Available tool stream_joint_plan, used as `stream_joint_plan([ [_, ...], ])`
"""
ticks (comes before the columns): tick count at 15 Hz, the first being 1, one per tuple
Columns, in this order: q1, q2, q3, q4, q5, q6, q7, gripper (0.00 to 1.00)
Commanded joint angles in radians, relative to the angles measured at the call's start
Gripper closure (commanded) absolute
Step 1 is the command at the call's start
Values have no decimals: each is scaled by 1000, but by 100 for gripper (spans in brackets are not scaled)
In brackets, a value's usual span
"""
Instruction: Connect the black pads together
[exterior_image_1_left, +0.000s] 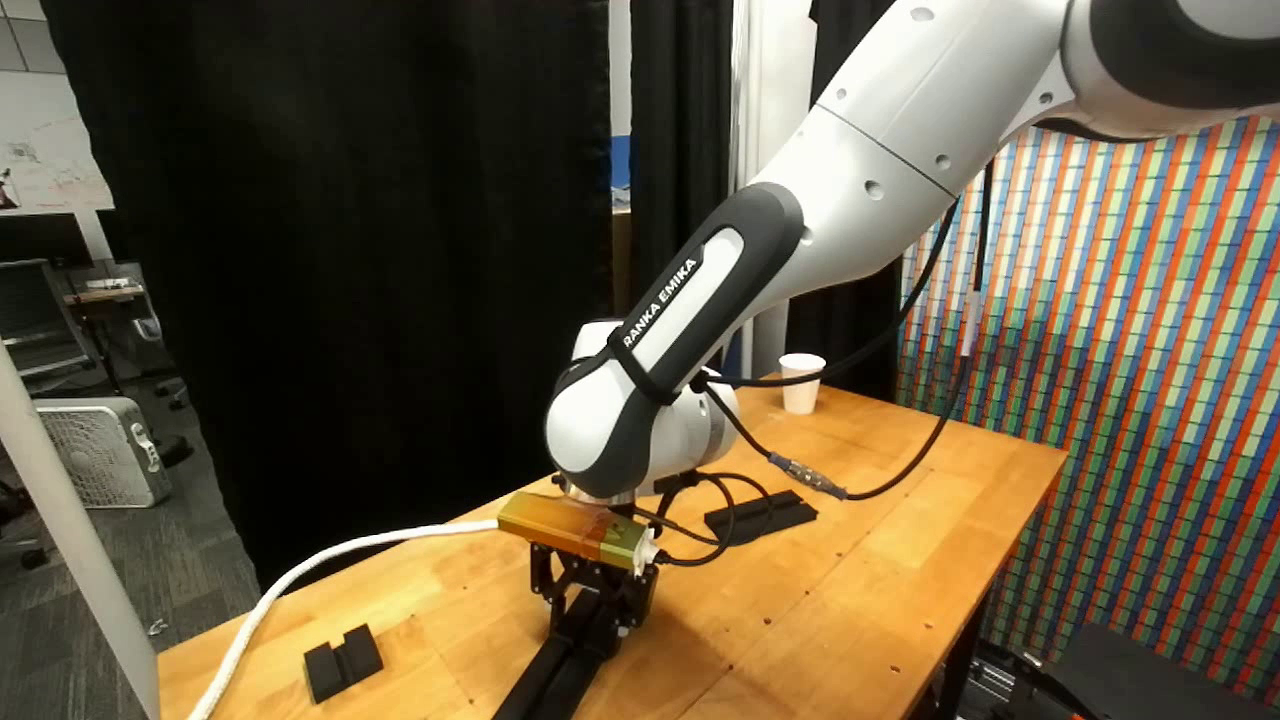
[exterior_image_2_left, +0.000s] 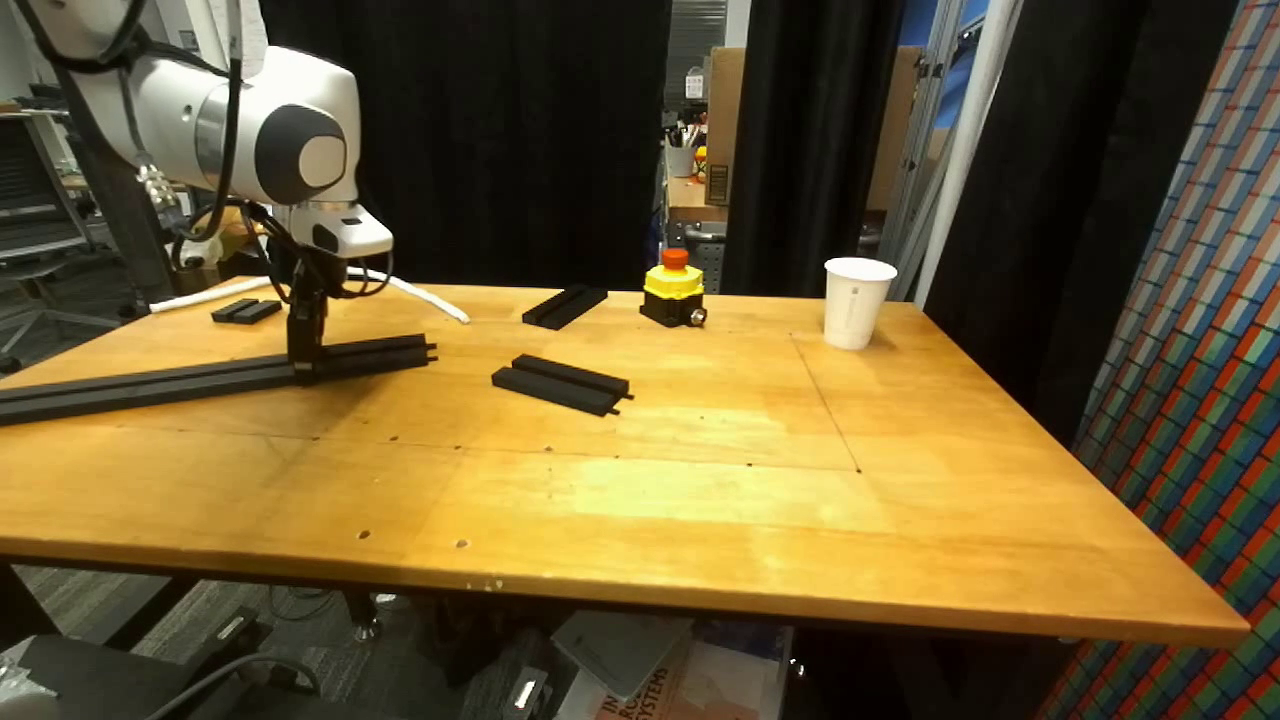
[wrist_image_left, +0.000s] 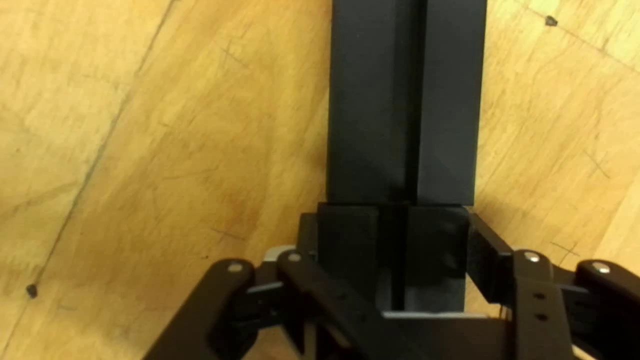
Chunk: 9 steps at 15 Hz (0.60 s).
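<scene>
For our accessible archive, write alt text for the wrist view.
The hand clasps a grooved black pad, end to end with a second grooved pad reaching the picture's top edge. A wooden tabletop shows on both sides.

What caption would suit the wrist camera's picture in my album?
Claw gripping a grooved black pad, end to end with another pad on a wooden table.

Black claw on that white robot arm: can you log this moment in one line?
Black jointed gripper: shut on matte-black grooved pad | placement: end to end with second black grooved pad | joined: unclear
</scene>
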Motion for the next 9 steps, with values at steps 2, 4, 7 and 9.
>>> stream_joint_plan([
  [2,-5,56,15,42,33,16,-41,55],
  [4,-3,54,11,46,26,14,-38,55],
  [7,0,54,5,54,16,9,-36,55],
  [9,-1,56,6,59,16,6,-39,55],
])
